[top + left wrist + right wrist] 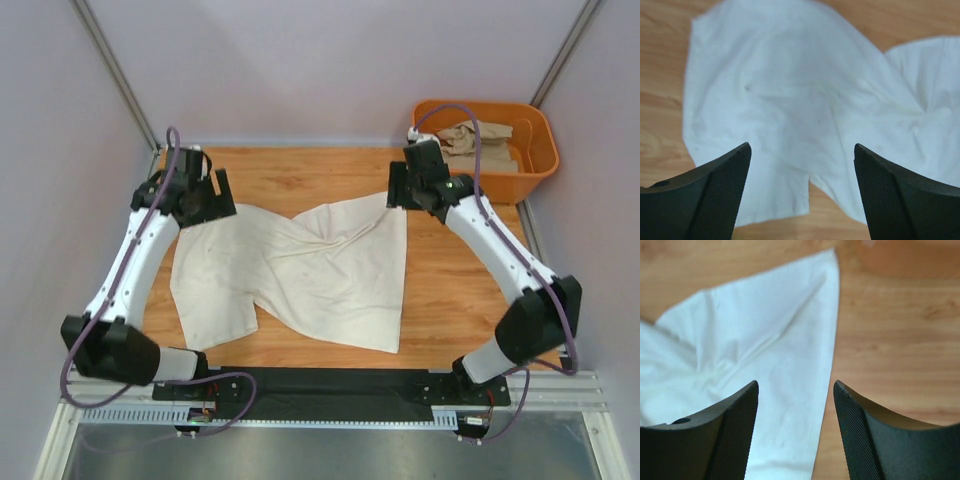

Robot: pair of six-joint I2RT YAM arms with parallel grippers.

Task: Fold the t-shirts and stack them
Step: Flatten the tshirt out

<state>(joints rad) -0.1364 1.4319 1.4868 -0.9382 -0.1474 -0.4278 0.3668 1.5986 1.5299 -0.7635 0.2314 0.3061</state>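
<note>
Two shirts are in view. One cream shirt point(300, 270) lies spread on the wooden table point(460, 290) between the arms, unfolded. Its cloth is twisted across the middle, with creases running out from a pinched point near the centre toward the far right corner. Its left part lies fairly flat and reaches the near left of the table. Its right part forms a broad panel with a straight right edge, and a notch shows in the near edge where the two parts meet. A few small dark specks mark the fabric in the left wrist view. One beige shirt point(478, 143) lies crumpled inside the orange tub point(543, 160) at the far right corner, well apart from the cream one. Left gripper point(800, 147) hangs over the far left part of the cream shirt, jaws spread wide, nothing between them. Right gripper point(795, 382) hangs over the shirt's far right corner, jaws likewise parted and holding nothing, with the cloth edge running below its left finger point(725, 440) and bare wood below the other.
</note>
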